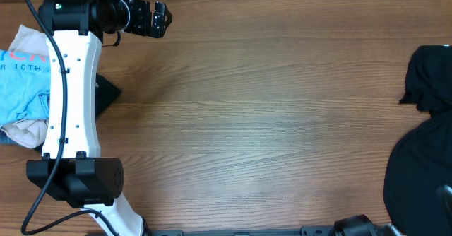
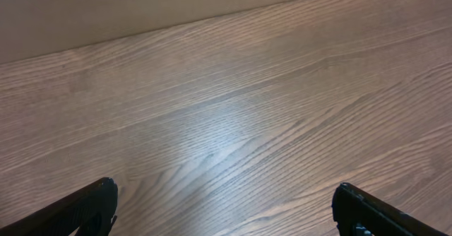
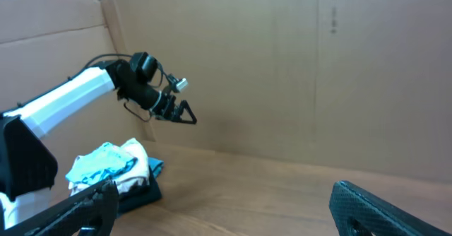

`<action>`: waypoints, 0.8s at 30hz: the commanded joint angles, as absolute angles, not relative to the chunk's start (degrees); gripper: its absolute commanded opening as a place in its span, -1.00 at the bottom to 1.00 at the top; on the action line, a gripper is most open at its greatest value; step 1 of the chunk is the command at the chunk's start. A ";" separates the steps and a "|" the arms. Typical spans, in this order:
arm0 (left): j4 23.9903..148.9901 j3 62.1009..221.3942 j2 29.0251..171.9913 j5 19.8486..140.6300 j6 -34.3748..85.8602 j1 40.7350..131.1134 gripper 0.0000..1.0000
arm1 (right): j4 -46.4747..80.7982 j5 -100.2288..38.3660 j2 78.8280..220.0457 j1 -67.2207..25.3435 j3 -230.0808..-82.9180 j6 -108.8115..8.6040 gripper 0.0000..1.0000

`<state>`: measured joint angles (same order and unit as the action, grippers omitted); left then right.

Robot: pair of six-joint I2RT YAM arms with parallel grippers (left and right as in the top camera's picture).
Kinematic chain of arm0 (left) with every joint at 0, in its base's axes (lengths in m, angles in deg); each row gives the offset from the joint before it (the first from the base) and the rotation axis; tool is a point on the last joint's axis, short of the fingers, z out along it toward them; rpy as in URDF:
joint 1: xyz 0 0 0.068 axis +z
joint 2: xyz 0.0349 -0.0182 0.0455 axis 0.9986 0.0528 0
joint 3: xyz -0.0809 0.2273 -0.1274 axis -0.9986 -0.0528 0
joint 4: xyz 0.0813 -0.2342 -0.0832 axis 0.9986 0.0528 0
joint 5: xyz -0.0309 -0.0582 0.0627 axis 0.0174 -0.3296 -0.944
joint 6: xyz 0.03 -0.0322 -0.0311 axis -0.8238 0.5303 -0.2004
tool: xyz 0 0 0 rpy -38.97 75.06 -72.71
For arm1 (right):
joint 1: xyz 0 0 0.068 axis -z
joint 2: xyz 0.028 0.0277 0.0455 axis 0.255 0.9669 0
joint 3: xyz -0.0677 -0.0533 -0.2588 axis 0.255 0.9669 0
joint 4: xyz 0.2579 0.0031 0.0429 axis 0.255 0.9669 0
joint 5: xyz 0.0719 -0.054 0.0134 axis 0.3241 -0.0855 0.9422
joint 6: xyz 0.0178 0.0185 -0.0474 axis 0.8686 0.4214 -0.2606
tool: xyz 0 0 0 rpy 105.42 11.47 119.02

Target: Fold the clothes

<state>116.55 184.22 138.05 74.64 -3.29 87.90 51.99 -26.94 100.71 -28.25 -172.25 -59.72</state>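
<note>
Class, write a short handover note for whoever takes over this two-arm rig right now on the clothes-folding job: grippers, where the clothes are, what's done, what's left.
Left gripper: open, empty, over bare table.
Right gripper: open, empty, its camera facing the left arm.
Clothes: light-blue T-shirt folded on an off-white garment beside the left arm's base; black cloth bunched at the opposite table edge.
Done: several garments folded and stacked by the left arm.
Left: probably pull the black cloth to the middle, flatten it and fold it.
</note>
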 commanded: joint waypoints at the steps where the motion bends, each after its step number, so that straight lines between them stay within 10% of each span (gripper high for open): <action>1: 116.36 184.28 138.24 74.49 -2.75 87.68 1.00 | 53.83 -28.06 96.95 -26.65 -167.90 -59.90 1.00; 8: 116.34 184.28 138.24 74.49 -2.75 87.68 1.00 | 40.36 -29.72 86.65 -24.97 -143.29 -59.87 1.00; 19: 116.34 184.28 138.24 74.49 -2.75 87.68 1.00 | -23.92 -30.57 78.89 -22.46 -91.53 -59.44 1.00; 24: 116.36 184.28 138.24 74.49 -2.75 87.68 1.00 | -26.48 -34.42 78.87 -22.41 -85.50 -59.46 1.00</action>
<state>116.51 184.22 138.05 74.45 -3.29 87.90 -25.99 -30.92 79.55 -22.68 -87.46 -59.70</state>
